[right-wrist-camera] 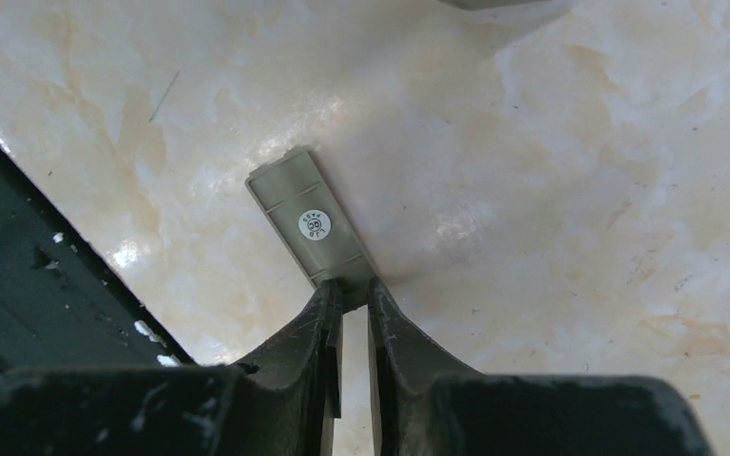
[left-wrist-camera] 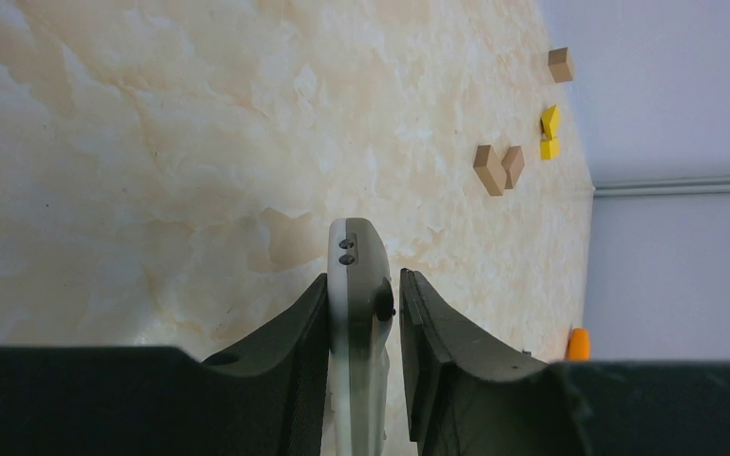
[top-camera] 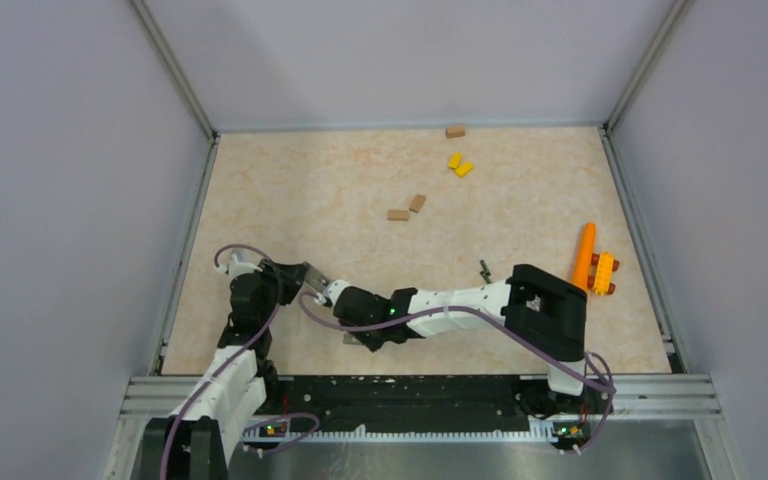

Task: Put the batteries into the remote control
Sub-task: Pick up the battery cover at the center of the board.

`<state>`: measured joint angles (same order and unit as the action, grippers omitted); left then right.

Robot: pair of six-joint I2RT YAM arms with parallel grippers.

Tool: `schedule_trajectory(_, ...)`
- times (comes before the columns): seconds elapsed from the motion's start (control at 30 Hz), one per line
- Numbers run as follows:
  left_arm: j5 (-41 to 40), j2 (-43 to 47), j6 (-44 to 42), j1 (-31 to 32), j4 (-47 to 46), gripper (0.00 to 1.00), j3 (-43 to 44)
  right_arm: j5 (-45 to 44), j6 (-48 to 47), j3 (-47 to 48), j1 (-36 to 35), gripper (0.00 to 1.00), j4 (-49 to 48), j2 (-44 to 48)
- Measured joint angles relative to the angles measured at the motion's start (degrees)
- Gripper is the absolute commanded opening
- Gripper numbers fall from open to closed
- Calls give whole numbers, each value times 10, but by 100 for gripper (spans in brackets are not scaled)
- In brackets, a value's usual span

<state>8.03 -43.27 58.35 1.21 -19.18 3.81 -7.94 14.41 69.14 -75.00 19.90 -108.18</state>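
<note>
Left wrist view: left gripper (left-wrist-camera: 365, 280) clamps the remote (left-wrist-camera: 352, 245); right wrist view: right gripper (right-wrist-camera: 352, 287), nearly closed, pinches a grey cover (right-wrist-camera: 309, 214).

Left tool (top-camera: 311, 276): grips the grey remote (top-camera: 319, 283)
Battery (top-camera: 484, 270): on worktop (top-camera: 300, 190), beside right arm (top-camera: 460, 300)
Far side: brown blocks (top-camera: 407, 208), yellow blocks (top-camera: 459, 164)

The top camera looks down from above and behind over the whole table (top-camera: 290, 200). Both wrist cameras sit close above it. The left seemingly faces the far right, sharing the brown blocks (left-wrist-camera: 497, 167) with the overhead.
</note>
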Motion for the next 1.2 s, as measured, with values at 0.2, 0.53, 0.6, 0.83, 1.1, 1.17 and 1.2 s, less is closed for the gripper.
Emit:
schedule_trajectory(0.2,12,0,0,0,-2,34,0,-47,32,0,0,10,15,3)
schedule_trajectory(0.53,38,-108,43,64,-116,34,-12,-132,160,-71,52,10,61,119)
schedule_trajectory(0.6,23,-145,57,111,-143,34,-10,-143,187,-99,79,10,66,161)
schedule_trajectory(0.83,-71,-312,135,242,-249,30,44,-158,239,-148,118,10,75,233)
schedule_trajectory(1.1,-170,-392,193,264,-320,34,83,-157,264,-159,123,10,76,259)
schedule_trajectory(1.17,-191,-376,195,264,-303,41,83,-152,266,-159,123,10,75,265)
schedule_trajectory(1.2,-200,-363,192,264,-291,47,82,-148,267,-159,124,10,73,267)
